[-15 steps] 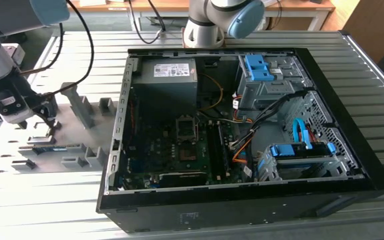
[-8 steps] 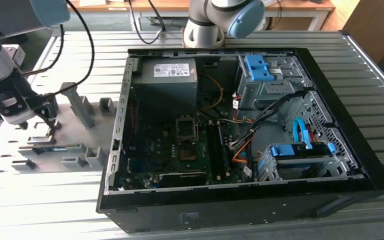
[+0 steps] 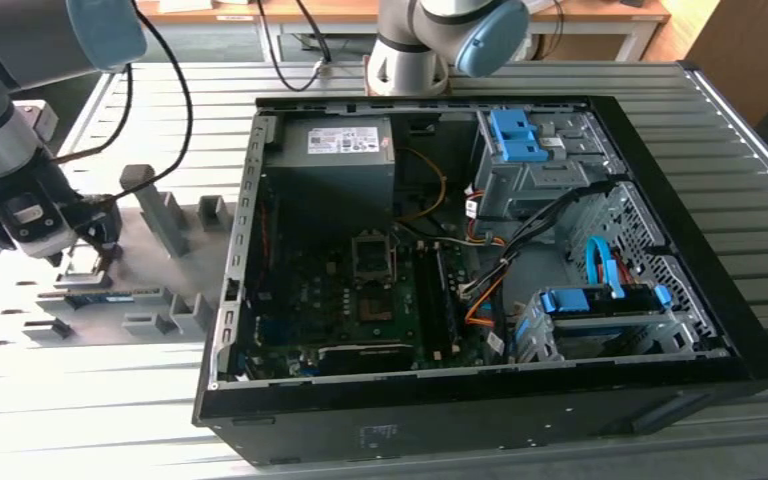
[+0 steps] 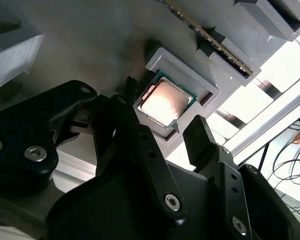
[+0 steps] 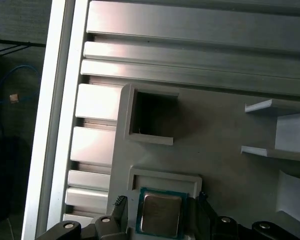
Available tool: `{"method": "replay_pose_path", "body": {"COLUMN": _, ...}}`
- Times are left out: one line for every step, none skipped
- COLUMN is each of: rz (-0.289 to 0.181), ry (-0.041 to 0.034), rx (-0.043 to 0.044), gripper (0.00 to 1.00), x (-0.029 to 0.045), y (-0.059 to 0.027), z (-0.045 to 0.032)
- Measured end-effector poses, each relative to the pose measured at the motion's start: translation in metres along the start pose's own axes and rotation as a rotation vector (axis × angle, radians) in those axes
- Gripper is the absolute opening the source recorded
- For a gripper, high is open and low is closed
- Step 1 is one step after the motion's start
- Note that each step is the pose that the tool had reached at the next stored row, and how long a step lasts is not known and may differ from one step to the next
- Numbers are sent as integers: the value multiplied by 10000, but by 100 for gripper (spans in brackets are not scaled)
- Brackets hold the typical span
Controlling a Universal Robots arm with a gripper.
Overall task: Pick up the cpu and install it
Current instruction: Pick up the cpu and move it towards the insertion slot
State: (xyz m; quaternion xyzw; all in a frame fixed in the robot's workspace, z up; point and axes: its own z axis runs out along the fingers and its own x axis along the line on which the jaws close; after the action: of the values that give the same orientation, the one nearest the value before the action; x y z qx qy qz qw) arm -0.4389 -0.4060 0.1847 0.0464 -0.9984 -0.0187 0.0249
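On the grey fixture plate [image 3: 157, 262] at the exterior view's left, outside the computer case [image 3: 491, 425], the cpu [image 4: 165, 102] lies flat in a shallow square holder [image 4: 202, 80], its shiny metal top facing up and a thin green edge showing around it; both wrist views show it, and in the first wrist view [image 5: 161, 215] it sits just beside a second square pocket [image 5: 152, 117] that is dark inside. The gripper [image 4: 162, 125] hangs directly over the chip with its jaws spread apart, one black finger [image 4: 122, 112] on one side of the holder and the other on the opposite side, closed on nothing; whether the fingertips touch the holder's walls cannot be told. A long thin board [image 4: 215, 42] stands on edge in a slotted support near the holder. In the exterior view the gripper [image 3: 84, 245] is low over the plate, well apart from the dark socket frame [image 3: 373, 262] on the motherboard inside the case, which lies open-sided on a ribbed metal table [image 3: 744, 170] with the grey power-supply box [image 3: 335, 160] beyond the socket.
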Motion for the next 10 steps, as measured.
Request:
{"method": "replay_pose_path", "body": {"rz": 0, "ry": 8, "rx": 4, "gripper": 64, "x": 0, "y": -1, "z": 12}}
{"method": "replay_pose_path", "body": {"rz": -1, "ry": 14, "rx": 8, "gripper": 64, "x": 0, "y": -2, "z": 22}}
{"method": "replay_pose_path", "body": {"rz": -2, "ry": 18, "rx": 8, "gripper": 64, "x": 0, "y": -3, "z": 30}}
{"method": "replay_pose_path", "body": {"rz": -4, "ry": 17, "rx": 2, "gripper": 64, "x": 0, "y": -4, "z": 38}}
{"method": "replay_pose_path", "body": {"rz": -4, "ry": 17, "rx": -5, "gripper": 64, "x": -1, "y": -4, "z": 40}}
{"method": "replay_pose_path", "body": {"rz": -3, "ry": 16, "rx": -6, "gripper": 64, "x": -3, "y": -2, "z": 40}}
{"method": "replay_pose_path", "body": {"rz": -2, "ry": 16, "rx": -7, "gripper": 64, "x": -2, "y": -2, "z": 40}}
{"method": "replay_pose_path", "body": {"rz": -1, "ry": 17, "rx": -7, "gripper": 64, "x": -2, "y": -1, "z": 33}}
{"method": "replay_pose_path", "body": {"rz": -1, "ry": -1, "rx": -18, "gripper": 64, "x": -2, "y": 0, "z": 25}}
{"method": "replay_pose_path", "body": {"rz": -2, "ry": -28, "rx": -30, "gripper": 64, "x": -4, "y": 2, "z": 12}}
